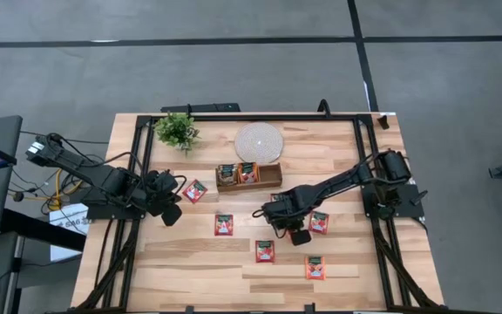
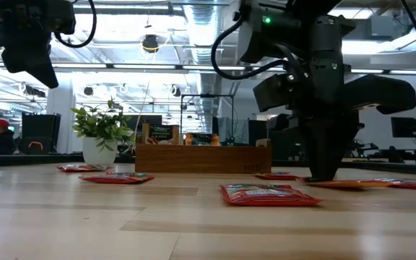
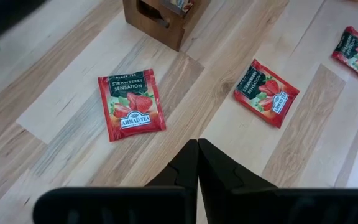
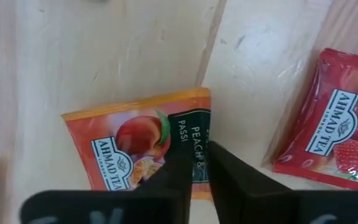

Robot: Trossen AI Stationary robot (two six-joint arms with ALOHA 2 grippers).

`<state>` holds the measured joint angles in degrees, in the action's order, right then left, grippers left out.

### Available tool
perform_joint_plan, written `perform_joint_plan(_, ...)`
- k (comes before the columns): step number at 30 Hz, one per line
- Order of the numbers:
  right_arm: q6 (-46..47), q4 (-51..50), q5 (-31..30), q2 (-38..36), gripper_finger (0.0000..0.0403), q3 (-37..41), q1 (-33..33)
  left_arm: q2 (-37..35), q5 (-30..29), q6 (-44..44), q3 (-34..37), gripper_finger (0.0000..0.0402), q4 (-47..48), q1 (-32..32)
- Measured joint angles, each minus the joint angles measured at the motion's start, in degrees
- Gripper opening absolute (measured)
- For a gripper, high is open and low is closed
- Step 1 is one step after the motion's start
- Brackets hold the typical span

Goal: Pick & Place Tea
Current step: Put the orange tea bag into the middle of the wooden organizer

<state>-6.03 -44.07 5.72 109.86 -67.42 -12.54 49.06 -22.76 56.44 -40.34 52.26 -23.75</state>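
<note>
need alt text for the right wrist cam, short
The right gripper is pressed down onto an orange peach-and-passion-fruit tea sachet lying flat on the pale wooden table, its jaws nearly together over the packet's edge. A red strawberry sachet lies beside it, apart.

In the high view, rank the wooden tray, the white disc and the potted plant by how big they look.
1. Wooden tray, the widest.
2. White disc.
3. Potted plant, slightly smaller across than the disc; the gap is small, so that order is unsure.
</note>
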Motion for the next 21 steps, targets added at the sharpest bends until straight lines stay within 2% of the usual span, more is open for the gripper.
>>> perform_joint_plan(5, -0.38, -1.51, 0.33, 0.4, 0.0003, -2.6, -0.1, 0.0, 0.0, 0.25, -0.02, 0.0, -0.18, 0.0)
perform_joint_plan(13, 0.21, -6.16, 0.11, 0.38, 0.0002, -6.41, -0.08, 0.01, 0.0, 0.86, -0.02, 0.0, -0.18, 0.0)
perform_joint_plan(18, 0.27, -11.25, -0.5, 0.29, 0.0001, -11.76, -0.06, 0.01, -0.01, 0.86, -0.02, 0.0, -0.18, 0.0)
perform_joint_plan(21, 0.42, -14.76, -2.94, 0.26, 0.0001, -16.71, -0.08, 0.02, 0.0, 0.86, -0.02, 0.0, -0.18, 0.0)
